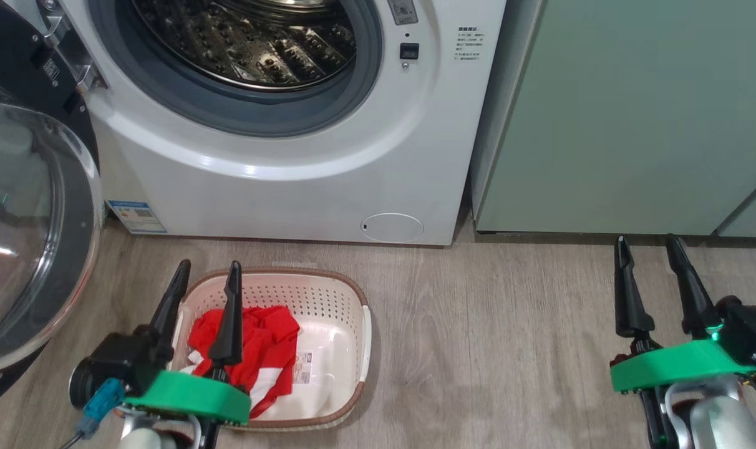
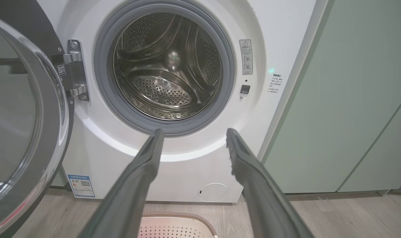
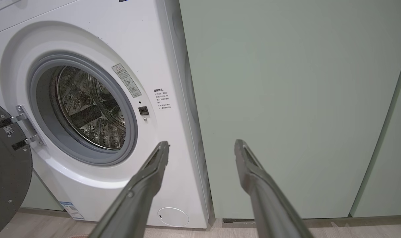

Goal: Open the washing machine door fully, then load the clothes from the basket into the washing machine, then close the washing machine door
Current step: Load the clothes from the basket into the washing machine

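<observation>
- Left gripper [image 1: 209, 265], lower left of head view: 2 fingers spread, released, nothing between them. It hangs over the near-left part of the basket [image 1: 355, 292], tips pointing up the frame.
- Right gripper [image 1: 645, 240], lower right: fingers likewise spread, nothing held. It sits above bare floor [image 1: 490, 349], well apart from the basket.
- Basket sits on the wood-look floor, lower centre-left, just in front of the washing machine [image 1: 290, 187].
- Clothes [image 1: 272, 337]: red with white bands, bunched in the left half of the basket, partly behind the left gripper's fingers. The right half of the basket shows bare bottom with a label.
- Washing machine door [image 1: 16, 206]: swung out along the left edge of the frame, glass porthole bulging toward the camera. It hangs off the hinge [image 1: 66, 43] at upper left.
- Washing machine fills top centre, its opening uncovered, with a grey gasket [image 1: 365, 75] ringing the steel drum [image 1: 247, 43]. In the left wrist view the drum is dead ahead, upper centre, above the finger tips.
- Blue sticker [image 1: 136, 216] at the machine's lower-left corner, round white flap [image 1: 392, 227] at its lower right.
- Pale green cabinets [image 1: 634, 112] at upper right, just beside the machine. In the right wrist view the fingers straddle the seam between machine and cabinet.
</observation>
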### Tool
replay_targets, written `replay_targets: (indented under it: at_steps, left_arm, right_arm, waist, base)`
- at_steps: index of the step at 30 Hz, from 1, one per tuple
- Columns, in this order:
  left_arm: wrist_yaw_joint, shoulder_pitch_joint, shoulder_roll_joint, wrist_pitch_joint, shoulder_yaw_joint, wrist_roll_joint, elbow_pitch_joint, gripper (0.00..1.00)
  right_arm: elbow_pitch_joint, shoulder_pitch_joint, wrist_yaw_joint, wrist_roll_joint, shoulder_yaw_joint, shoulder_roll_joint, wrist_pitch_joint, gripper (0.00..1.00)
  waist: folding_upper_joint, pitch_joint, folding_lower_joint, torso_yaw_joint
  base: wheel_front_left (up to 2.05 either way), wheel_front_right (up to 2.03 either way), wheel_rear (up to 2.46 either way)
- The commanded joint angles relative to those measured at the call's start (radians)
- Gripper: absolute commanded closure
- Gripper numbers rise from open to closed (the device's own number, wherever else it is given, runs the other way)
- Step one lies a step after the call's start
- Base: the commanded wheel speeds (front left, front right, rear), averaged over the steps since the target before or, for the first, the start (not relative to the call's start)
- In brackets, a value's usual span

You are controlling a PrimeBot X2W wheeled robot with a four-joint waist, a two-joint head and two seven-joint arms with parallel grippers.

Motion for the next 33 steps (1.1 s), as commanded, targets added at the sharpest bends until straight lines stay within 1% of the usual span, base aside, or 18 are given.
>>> replay_targets:
  at_steps: [1,21,25,28,30,33]
  left_arm:
    - [0.007,-0.033,0.006,-0.005,0.029,-0.006,-0.029,0.00]
    - [-0.007,-0.042,0.006,-0.005,0.024,-0.008,-0.010,0.00]
    - [0.001,-0.043,0.006,-0.005,0.025,0.008,0.011,0.00]
    - [0.017,-0.048,0.006,-0.005,0.020,0.038,0.066,0.00]
    - [0.028,-0.059,0.006,-0.005,0.015,0.058,0.106,0.00]
    - [0.037,-0.097,0.006,-0.005,0.014,0.057,0.153,0.00]
  right_arm:
    - [-0.036,-0.038,0.000,-0.008,0.027,-0.004,-0.007,0.00]
    - [-0.039,-0.045,0.000,-0.007,0.033,-0.004,-0.004,0.00]
    - [-0.042,-0.049,0.000,-0.009,0.035,-0.004,-0.003,0.00]
    - [-0.047,-0.055,0.000,-0.010,0.039,-0.004,-0.001,0.00]
    - [-0.054,-0.062,0.000,-0.013,0.043,-0.004,0.002,0.00]
    - [-0.068,-0.077,0.000,-0.020,0.047,-0.004,0.007,0.00]
  waist:
    - [0.0000,0.001,0.0000,0.001]
    - [0.0000,0.009,0.0000,0.009]
    - [0.0000,0.033,0.0000,0.005]
    - [0.0000,0.063,0.0000,-0.001]
    - [0.0000,0.094,0.0000,-0.005]
    - [0.0000,0.157,0.0000,-0.012]
  base:
    - [0.00,0.00,0.00]
    - [0.00,0.00,0.00]
    - [0.00,0.00,0.00]
    - [0.00,0.00,0.00]
    - [0.00,0.00,0.00]
    - [0.00,0.00,0.00]
